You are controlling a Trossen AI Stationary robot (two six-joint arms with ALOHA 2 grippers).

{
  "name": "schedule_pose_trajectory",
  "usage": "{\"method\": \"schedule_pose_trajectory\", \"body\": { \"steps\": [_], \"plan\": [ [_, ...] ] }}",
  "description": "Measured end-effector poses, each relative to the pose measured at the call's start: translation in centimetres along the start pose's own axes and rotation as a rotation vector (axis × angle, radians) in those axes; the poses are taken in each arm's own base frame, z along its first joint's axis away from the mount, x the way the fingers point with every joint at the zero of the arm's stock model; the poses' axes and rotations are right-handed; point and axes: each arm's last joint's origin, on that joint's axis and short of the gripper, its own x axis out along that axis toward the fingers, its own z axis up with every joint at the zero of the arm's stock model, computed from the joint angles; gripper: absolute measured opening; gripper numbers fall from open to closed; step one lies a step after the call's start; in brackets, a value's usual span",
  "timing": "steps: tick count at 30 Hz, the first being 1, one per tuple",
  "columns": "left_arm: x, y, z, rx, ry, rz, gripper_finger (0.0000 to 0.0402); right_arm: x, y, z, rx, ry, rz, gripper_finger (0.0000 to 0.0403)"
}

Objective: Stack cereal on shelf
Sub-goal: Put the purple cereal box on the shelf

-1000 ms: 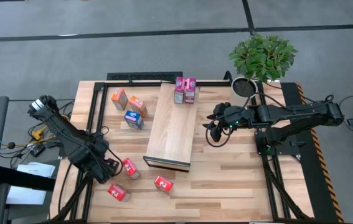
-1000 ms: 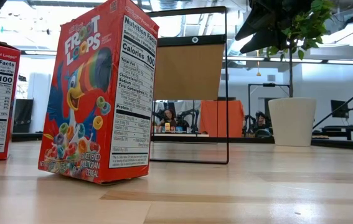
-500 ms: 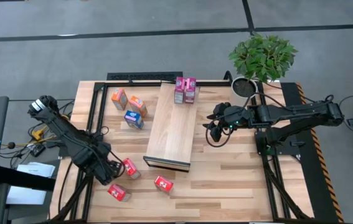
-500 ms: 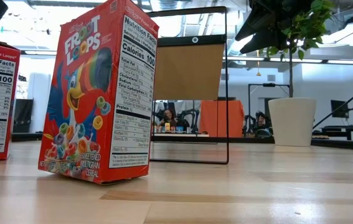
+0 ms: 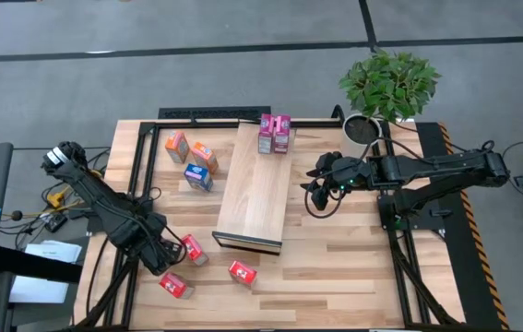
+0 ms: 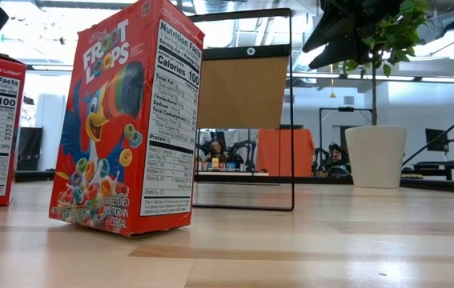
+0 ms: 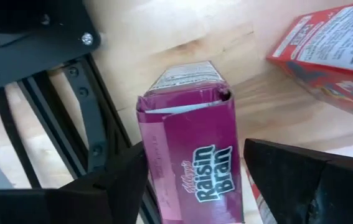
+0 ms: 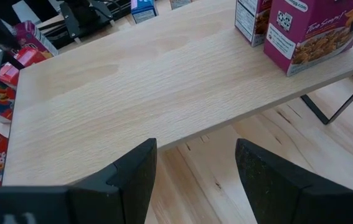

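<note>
My left gripper (image 5: 158, 253) is open at the table's near left, low over a magenta Raisin Bran cereal box (image 7: 192, 155) that stands upright on the table. Its two fingers stand close on either side of the box. This box is hidden under the gripper in the high view. Two magenta boxes (image 5: 275, 135) stand upright at the far end of the pale wooden shelf (image 5: 256, 189). My right gripper (image 5: 320, 187) is open and empty, just right of the shelf (image 8: 139, 87).
Three red boxes (image 5: 193, 249) (image 5: 176, 285) (image 5: 242, 273) stand near the front left. Two orange boxes (image 5: 177, 146) (image 5: 205, 157) and a blue one (image 5: 198, 177) stand left of the shelf. A potted plant (image 5: 388, 85) stands at the far right. A black frame rail (image 7: 95, 124) runs beside the magenta box.
My left gripper has crept a little toward the table's near edge and right. Its arm has come lower in the low view's top left corner. Nothing else has moved.
</note>
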Motion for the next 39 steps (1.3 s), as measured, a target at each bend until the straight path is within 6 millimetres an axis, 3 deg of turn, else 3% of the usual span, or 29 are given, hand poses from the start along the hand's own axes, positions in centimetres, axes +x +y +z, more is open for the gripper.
{"method": "schedule_pose_trajectory", "body": {
  "steps": [8,18,29,39],
  "plan": [
    [0.0,0.1,0.0,-0.001,0.003,0.008,0.0203,0.0,0.0,0.0,0.0,0.0,0.0,0.0245],
    [-0.8,0.1,0.0,0.004,0.034,-0.011,0.019,0.0,0.0,0.0,0.0,0.0,0.0,0.0245],
    [-6.3,1.8,2.3,-0.101,0.025,-0.17,0.019,0.0,0.0,0.0,0.0,0.0,0.0,0.0245],
    [-13.5,5.9,6.4,-0.208,-0.081,-0.458,0.019,0.0,0.0,0.0,0.0,0.0,0.0,0.0245]
  ]
}}
